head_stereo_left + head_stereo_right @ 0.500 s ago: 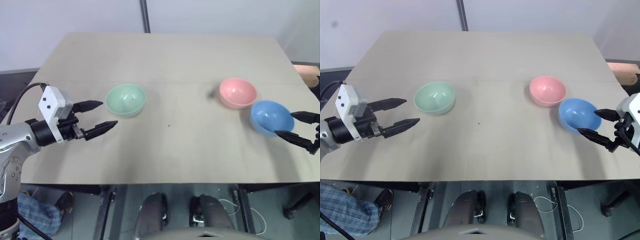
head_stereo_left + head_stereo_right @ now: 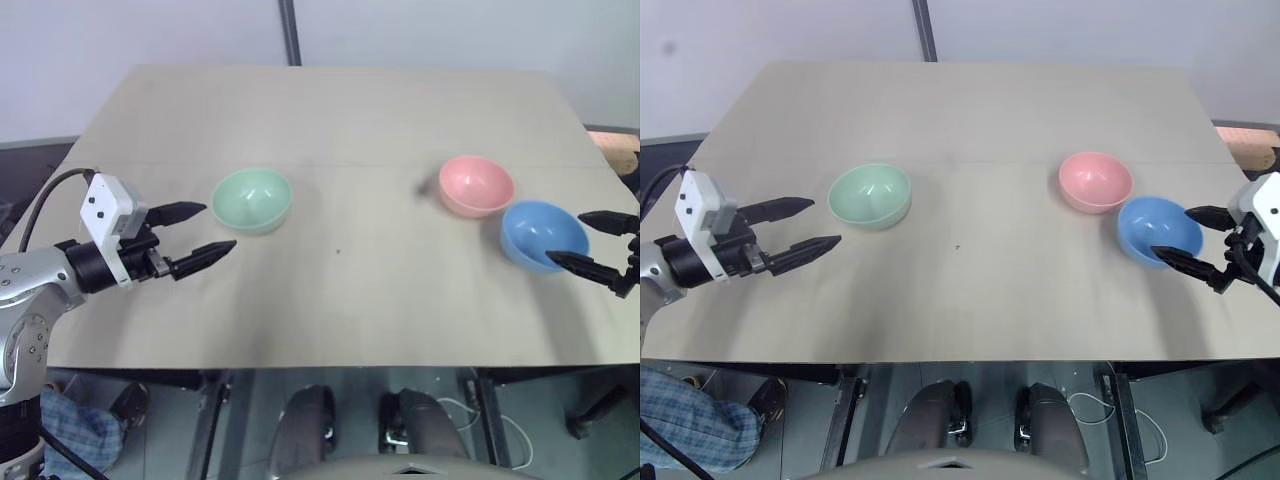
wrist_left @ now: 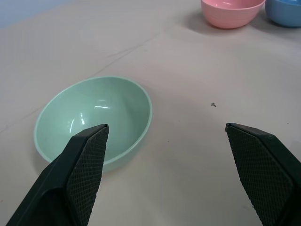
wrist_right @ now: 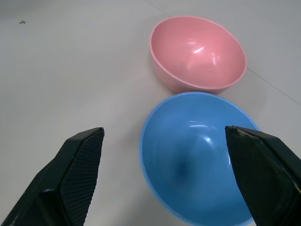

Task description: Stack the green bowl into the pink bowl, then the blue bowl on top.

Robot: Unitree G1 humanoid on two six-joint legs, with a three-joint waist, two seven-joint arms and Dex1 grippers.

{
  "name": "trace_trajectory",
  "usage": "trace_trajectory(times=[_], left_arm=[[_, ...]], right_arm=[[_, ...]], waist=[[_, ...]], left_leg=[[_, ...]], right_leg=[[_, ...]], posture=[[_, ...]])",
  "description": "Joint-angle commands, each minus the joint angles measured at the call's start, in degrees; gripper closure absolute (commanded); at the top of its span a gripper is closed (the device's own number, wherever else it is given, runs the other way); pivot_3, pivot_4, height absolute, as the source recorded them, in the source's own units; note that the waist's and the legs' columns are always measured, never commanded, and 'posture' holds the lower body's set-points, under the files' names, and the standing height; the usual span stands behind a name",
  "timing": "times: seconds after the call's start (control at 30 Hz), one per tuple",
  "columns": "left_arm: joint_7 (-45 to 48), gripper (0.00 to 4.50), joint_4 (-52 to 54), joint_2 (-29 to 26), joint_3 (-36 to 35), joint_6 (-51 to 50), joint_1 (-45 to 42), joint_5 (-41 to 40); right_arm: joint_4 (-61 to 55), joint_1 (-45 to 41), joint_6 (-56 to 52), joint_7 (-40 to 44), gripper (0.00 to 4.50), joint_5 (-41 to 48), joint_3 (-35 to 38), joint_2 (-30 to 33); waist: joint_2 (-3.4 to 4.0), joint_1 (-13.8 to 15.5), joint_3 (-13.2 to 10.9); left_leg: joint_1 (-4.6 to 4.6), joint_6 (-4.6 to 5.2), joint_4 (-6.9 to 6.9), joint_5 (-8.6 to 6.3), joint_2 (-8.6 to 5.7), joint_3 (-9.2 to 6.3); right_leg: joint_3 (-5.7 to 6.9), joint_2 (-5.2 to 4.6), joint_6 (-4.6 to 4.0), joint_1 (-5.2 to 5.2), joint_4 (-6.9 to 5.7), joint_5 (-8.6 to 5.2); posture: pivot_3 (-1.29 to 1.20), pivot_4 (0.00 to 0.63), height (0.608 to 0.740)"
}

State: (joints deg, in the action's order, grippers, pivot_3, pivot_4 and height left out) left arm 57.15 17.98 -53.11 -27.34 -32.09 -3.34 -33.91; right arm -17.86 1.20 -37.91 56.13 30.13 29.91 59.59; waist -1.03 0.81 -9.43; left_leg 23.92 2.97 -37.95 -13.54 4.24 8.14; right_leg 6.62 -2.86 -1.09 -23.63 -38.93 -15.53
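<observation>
Looking down over the tabletop (image 2: 330,110), we see three bowls, all upright and none nested. The green bowl (image 2: 251,199) sits alone toward the left edge, roughly midway between the near and far edges. The pink bowl (image 2: 476,185) sits toward the right edge, and the blue bowl (image 2: 543,235) is just beside it, nearer the right edge and nearer the near edge. In the right wrist view their rims look touching or almost so; we cannot tell which.

The left gripper (image 2: 195,232) hangs over the left part of the tabletop, just short of the green bowl on its near-left side, fingers spread wide and holding nothing. In the left wrist view one fingertip overlaps the green bowl's (image 3: 94,120) rim, the other is over bare board.

The right gripper (image 2: 1190,238) comes in over the right edge, fingers spread wide, empty. In the eye views the two fingertips lie at the blue bowl's right side, one by the far part of the rim, one by the near part. We cannot tell contact.

Open room: a wide bare stretch runs between the green bowl and the pink bowl, and the far strip of the tabletop beyond the bowls is bare. A small dark speck (image 2: 338,251) lies near the middle.
</observation>
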Motion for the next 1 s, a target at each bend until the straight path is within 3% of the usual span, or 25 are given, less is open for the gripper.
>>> trace_trajectory(times=[0.03, 0.3, 0.53, 0.67, 1.0], left_arm=[[-0.1, 0.3, 0.3, -0.2, -1.1, 1.2, 0.0, -0.4], [0.3, 0.3, 0.3, -0.5, -1.2, 1.4, 0.8, -0.2], [0.2, 0.3, -0.3, -0.3, 0.4, 1.6, -0.7, -0.5], [0.1, 0.3, -0.3, 0.5, 1.6, 1.6, -1.6, -0.7], [-0.4, 0.3, 0.4, 0.9, 2.6, 1.8, -1.8, -0.6]], right_arm=[[-0.2, -1.1, 0.7, 0.2, 0.0, -0.1, 0.3, 1.0], [-1.2, -5.3, -0.8, -0.9, 0.0, -0.1, -3.7, 1.9], [0.1, -25.2, -5.2, -6.0, 0.0, -5.0, -23.6, -1.0], [8.6, -37.7, -5.1, -8.3, 0.0, -13.5, -36.9, -7.2], [33.0, -52.5, -2.3, -8.3, 0.0, -28.3, -51.5, -16.5]], waist=[[0.0, 0.0, 0.0], [0.02, -0.1, 0.0], [0.16, -0.7, -0.1], [0.15, -1.2, -0.1], [0.16, -1.7, -0.1]], left_leg=[[0.0, 0.04, 0.0, -0.02, 0.0, 0.0], [-0.01, 0.02, 0.0, -0.01, 0.0, 0.01], [-0.05, 0.04, 0.0, -0.03, 0.04, 0.03], [0.07, -0.17, 0.02, 0.1, 0.02, 0.06], [0.18, -0.18, -0.05, 0.12, -0.03, 0.12]], right_leg=[[0.0, 0.0, 0.0, 0.0, 0.0, 0.0], [-0.01, 0.0, 0.0, 0.0, -0.01, 0.0], [-0.01, 0.02, -0.02, -0.06, -0.08, 0.0], [-0.02, 0.0, -0.07, -0.14, -0.04, 0.04], [-0.01, -0.03, -0.23, -0.22, -0.05, 0.14]], posture=[[0.0, 0.15, 0.74], [0.0, 0.15, 0.74], [0.0, 0.15, 0.74], [0.0, 0.15, 0.74], [0.0, 0.15, 0.74]])
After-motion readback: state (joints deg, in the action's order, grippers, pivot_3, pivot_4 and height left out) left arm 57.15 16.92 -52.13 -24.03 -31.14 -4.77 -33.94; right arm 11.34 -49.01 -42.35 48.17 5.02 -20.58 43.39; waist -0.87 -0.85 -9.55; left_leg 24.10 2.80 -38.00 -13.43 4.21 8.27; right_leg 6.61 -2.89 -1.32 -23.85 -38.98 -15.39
